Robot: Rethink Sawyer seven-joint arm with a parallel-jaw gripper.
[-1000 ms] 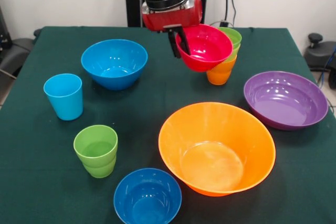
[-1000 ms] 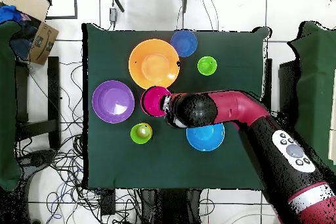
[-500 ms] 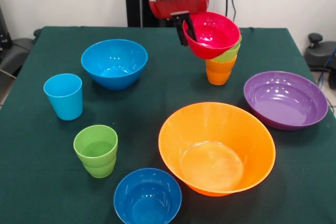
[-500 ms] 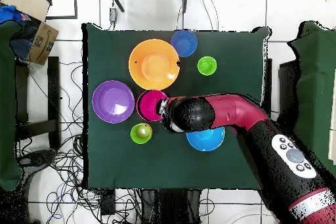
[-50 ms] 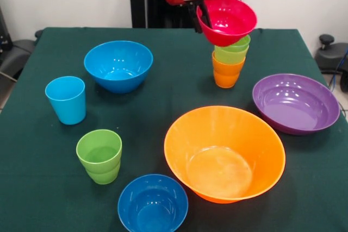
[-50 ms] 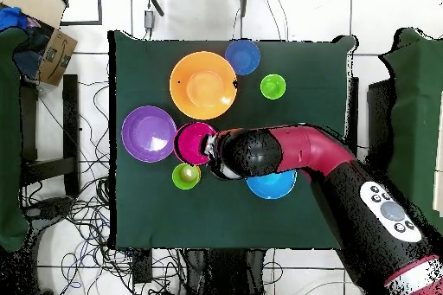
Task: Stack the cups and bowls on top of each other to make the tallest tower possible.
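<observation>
Over the last second the gripper [image 5: 202,16], clamped on the rim of the red bowl [image 5: 227,21], has lifted it and carried it toward the worktop's far right corner, so it now hangs tilted in front of the tower [image 5: 230,62], a green cup nested in an orange one. The bowl is not yet lined up for lowering onto the stack. No brand, label or writing is readable anywhere.
</observation>
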